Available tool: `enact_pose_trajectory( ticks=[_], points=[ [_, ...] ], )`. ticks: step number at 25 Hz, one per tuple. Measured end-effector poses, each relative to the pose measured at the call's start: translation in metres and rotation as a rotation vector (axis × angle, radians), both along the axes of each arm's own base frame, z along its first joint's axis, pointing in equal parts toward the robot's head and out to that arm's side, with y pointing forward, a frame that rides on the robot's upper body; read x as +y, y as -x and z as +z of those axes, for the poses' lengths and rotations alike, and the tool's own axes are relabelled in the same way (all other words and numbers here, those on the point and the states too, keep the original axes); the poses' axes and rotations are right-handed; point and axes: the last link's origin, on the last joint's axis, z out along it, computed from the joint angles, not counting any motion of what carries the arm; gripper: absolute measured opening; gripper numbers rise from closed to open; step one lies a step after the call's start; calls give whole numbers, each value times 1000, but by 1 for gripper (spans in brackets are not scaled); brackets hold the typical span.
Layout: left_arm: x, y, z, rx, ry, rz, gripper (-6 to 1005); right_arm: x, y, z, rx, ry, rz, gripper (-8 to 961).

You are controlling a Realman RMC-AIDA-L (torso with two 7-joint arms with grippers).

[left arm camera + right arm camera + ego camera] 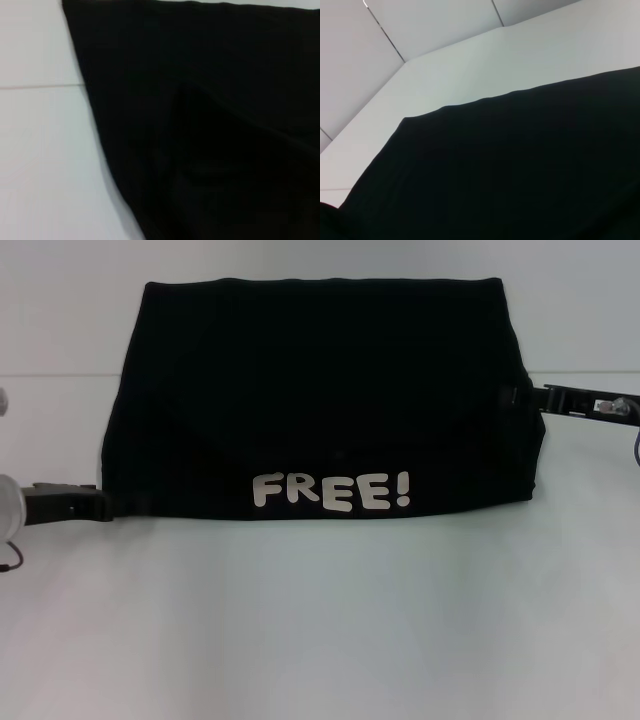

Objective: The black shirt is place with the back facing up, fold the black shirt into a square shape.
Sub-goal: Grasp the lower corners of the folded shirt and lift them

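The black shirt [320, 390] lies on the white table [320, 630] as a wide folded rectangle. Its whitish "FREE!" lettering [330, 492] faces up along the near edge. My left gripper [100, 504] is at the shirt's near left corner, low on the table and touching the cloth. My right gripper [520, 397] is at the shirt's right edge, farther back, held above the cloth. In the left wrist view the shirt [210, 125] fills most of the picture, with a soft crease in it. In the right wrist view the shirt [510, 175] fills the lower half. The right wrist view shows a dark fingertip at its lower left.
The bare white table surrounds the shirt, with a wide stretch in front of it. A thin seam [60, 374] runs across the table behind both arms. Pale wall panels [420, 25] stand beyond the table's far edge.
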Motion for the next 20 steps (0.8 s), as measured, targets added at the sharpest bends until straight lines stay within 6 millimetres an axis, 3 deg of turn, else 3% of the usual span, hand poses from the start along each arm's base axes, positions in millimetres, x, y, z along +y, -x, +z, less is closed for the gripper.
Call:
enact_pose_trajectory(
  ticks=[15,20],
  points=[
    [2,-9,-6,2,54,-46,876,-2,-8,4,-8,-6,-18,535],
    [2,-8,-4,6,52,-49,676,-2,-9,6,-10,-9,-20,534]
  ],
)
